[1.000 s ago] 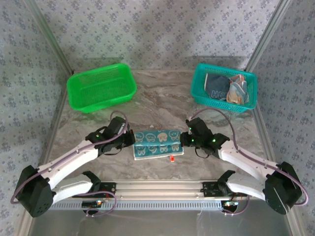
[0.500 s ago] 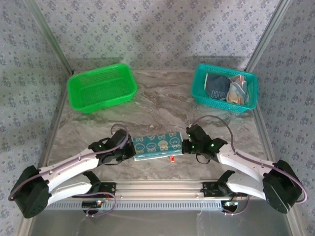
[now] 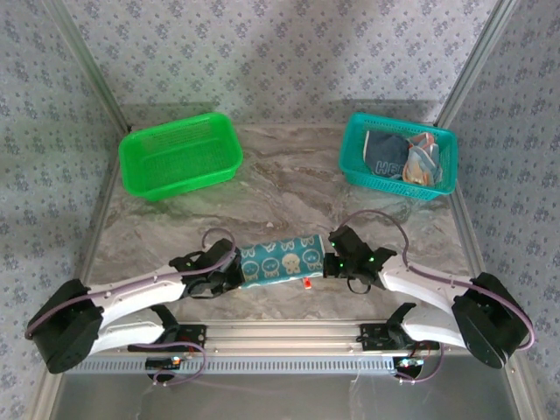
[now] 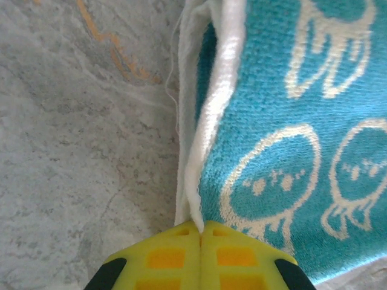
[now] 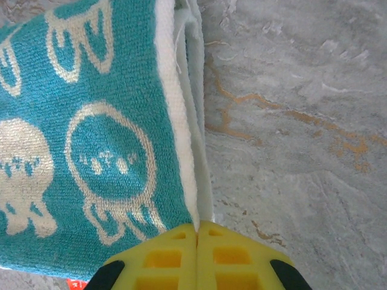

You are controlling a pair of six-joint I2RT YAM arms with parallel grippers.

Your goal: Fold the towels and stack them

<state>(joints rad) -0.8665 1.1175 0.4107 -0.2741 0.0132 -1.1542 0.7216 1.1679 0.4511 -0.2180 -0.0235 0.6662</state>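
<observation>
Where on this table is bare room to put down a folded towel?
The widest bare marble lies between the green basket and the teal basket, running forward to the teal towel. The near edge is crowded: the left pincer and the right pincer each clamp one towel end.

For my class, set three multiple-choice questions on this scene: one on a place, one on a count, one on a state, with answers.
1. Where do the crumpled towels lie? A in the green basket; B in the teal basket; C on the table.
2. How many baskets stand on the table? A one; B two; C three.
3. How do the left gripper and right gripper stand? A both open; B one open; C both shut on the teal towel.
1 B: the cloths sit inside it. 2 B: one green, one teal. 3 C: each wrist view shows it clamped on the towel's white edge.
</observation>
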